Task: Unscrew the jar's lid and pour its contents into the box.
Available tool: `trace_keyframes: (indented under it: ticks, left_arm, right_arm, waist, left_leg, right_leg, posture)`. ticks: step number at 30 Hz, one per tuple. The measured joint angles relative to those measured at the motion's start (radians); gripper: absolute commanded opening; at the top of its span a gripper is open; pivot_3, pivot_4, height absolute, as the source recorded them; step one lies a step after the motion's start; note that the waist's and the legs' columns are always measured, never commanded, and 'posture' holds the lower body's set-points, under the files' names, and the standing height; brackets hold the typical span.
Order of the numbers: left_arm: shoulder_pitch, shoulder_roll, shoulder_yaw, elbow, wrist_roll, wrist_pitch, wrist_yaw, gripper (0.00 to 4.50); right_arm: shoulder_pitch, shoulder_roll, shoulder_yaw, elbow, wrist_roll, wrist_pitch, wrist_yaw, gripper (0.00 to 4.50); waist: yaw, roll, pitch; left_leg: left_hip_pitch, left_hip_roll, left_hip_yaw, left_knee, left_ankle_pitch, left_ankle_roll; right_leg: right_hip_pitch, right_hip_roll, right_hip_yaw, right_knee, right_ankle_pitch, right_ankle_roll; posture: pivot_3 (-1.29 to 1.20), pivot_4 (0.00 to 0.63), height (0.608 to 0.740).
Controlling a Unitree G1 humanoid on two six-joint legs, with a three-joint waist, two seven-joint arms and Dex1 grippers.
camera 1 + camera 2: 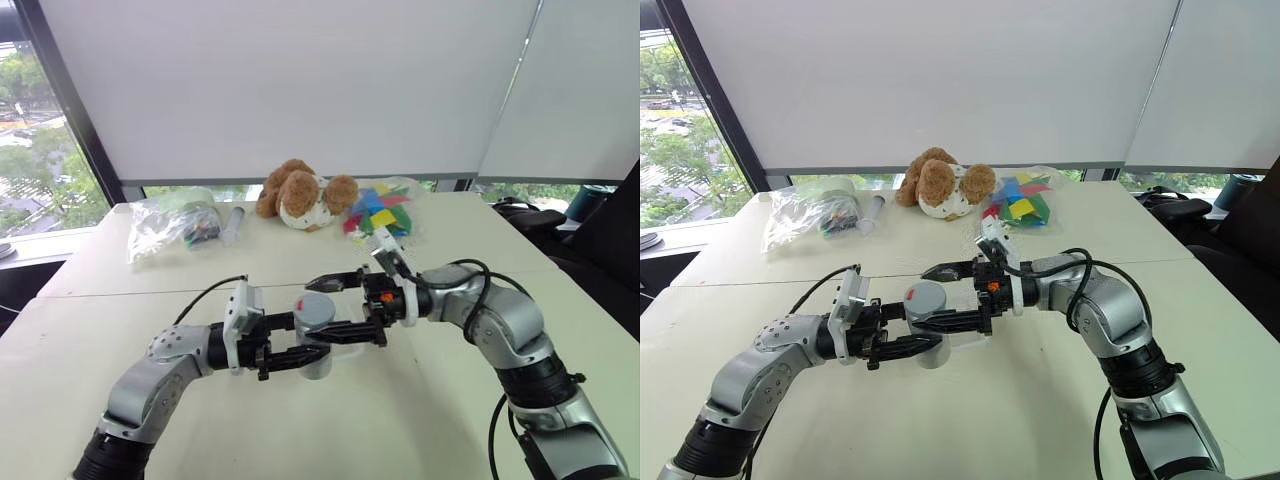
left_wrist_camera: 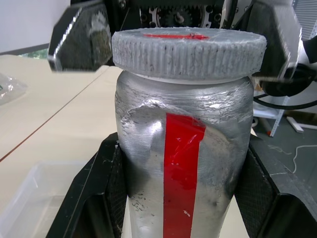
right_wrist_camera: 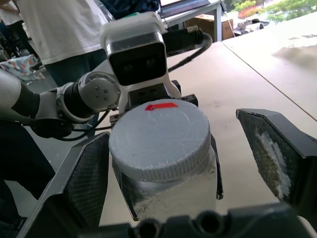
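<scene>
The jar (image 1: 316, 345) is held upright above the table (image 1: 420, 420), at the near middle of the scene. The left pincer (image 1: 300, 358) is clamped on the jar's body, one finger pressed to each side, with the red label stripe (image 2: 181, 168) between them. The lid (image 3: 159, 139) is seated on the jar. The right pincer (image 1: 335, 305) is spread wide, one finger (image 3: 84, 181) on either side of the lid and clear of its rim; nothing is gripped by it. The box (image 2: 29, 198) lies on the table just below the jar. A plush toy (image 1: 300, 195) and plastic bags (image 1: 175, 225) lie at the far edge of the table
</scene>
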State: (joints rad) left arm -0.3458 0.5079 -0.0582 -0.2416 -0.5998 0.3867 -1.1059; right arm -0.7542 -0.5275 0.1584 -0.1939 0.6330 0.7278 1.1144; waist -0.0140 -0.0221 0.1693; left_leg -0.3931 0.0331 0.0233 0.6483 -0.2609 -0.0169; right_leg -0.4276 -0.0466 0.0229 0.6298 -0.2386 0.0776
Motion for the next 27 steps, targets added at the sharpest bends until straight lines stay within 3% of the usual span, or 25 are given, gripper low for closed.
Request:
trace_keyframes:
  ticks: [10,13,16,27]
  left_arm:
    - [0.024,0.004,0.000,-0.008,-0.001,0.001,0.006,2.24]
    - [0.024,0.004,0.000,-0.010,-0.001,0.001,0.008,2.24]
    - [0.024,0.004,0.000,-0.010,-0.001,0.001,0.009,2.24]
    - [0.024,0.007,0.004,-0.013,-0.004,0.001,0.010,2.24]
  right_arm:
    - [-0.018,0.023,0.001,-0.016,0.008,0.011,-0.002,4.43]
    - [-0.024,0.030,0.006,-0.020,0.012,0.021,-0.004,3.64]
    - [-0.024,0.030,0.011,-0.019,0.012,0.024,-0.002,2.27]
    - [-0.024,0.040,0.005,-0.015,0.018,0.025,0.000,2.26]
  waist:
    - [0.000,0.000,0.000]
    - [0.000,0.000,0.000]
    - [0.000,0.000,0.000]
    - [0.000,0.000,0.000]
  left_leg:
    - [0.000,0.000,0.000,0.000,0.000,0.000]
    - [0.000,0.000,0.000,0.000,0.000,0.000]
    - [0.000,0.000,0.000,0.000,0.000,0.000]
    - [0.000,0.000,0.000,0.000,0.000,0.000]
  right_leg:
    - [0.000,0.000,0.000,0.000,0.000,0.000]
    - [0.000,0.000,0.000,0.000,0.000,0.000]
    - [0.000,0.000,0.000,0.000,0.000,0.000]
    - [0.000,0.000,0.000,0.000,0.000,0.000]
  posture:
    - [0.00,0.150,0.740]
    - [0.00,0.150,0.740]
    - [0.00,0.150,0.740]
    - [0.00,0.150,0.740]
